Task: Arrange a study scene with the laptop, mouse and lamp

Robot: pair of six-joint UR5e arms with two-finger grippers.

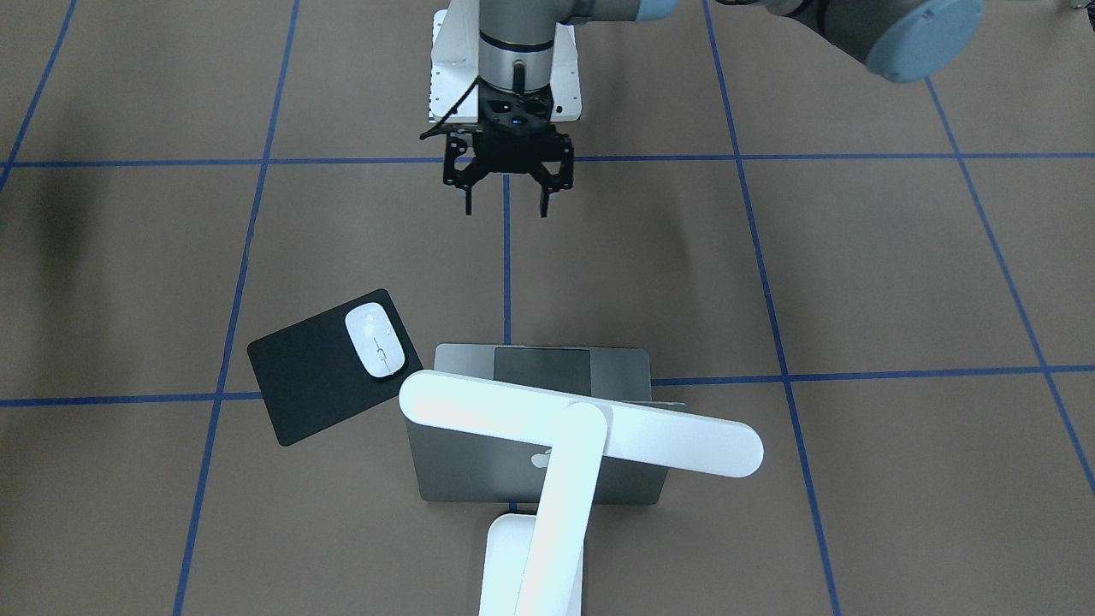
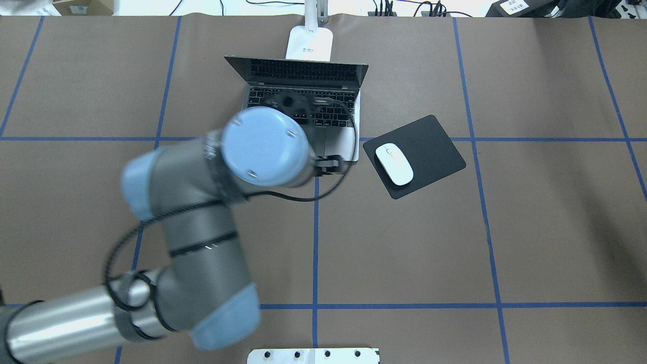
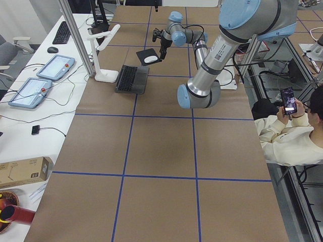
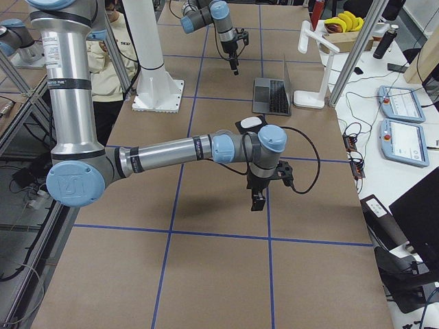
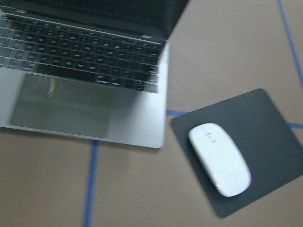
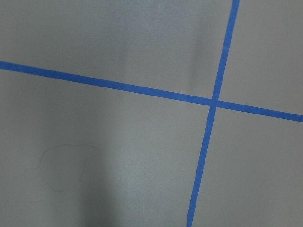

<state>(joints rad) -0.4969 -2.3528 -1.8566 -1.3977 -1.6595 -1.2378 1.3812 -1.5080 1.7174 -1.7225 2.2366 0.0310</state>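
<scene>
The laptop (image 1: 462, 470) stands open at mid-table, keyboard (image 2: 313, 96) toward the robot; it also shows in the left wrist view (image 5: 85, 94). The white mouse (image 1: 375, 340) lies on a black mat (image 1: 308, 393) beside the laptop, also in the overhead view (image 2: 394, 164) and the left wrist view (image 5: 220, 158). The lamp (image 1: 582, 423) stands behind the laptop, its bar head over the lid and its base (image 2: 309, 44) at the table's far edge. My left gripper (image 1: 505, 184) is open and empty, on the robot's side of the laptop. My right gripper (image 4: 257, 201) hovers over bare table; it is open and empty.
Blue tape lines grid the brown table. The white bolted pedestal (image 2: 313, 355) sits at the robot's edge. My left arm's wrist hides part of the laptop from overhead. A seated person (image 3: 292, 131) and side tables with tablets (image 3: 53, 65) flank the table.
</scene>
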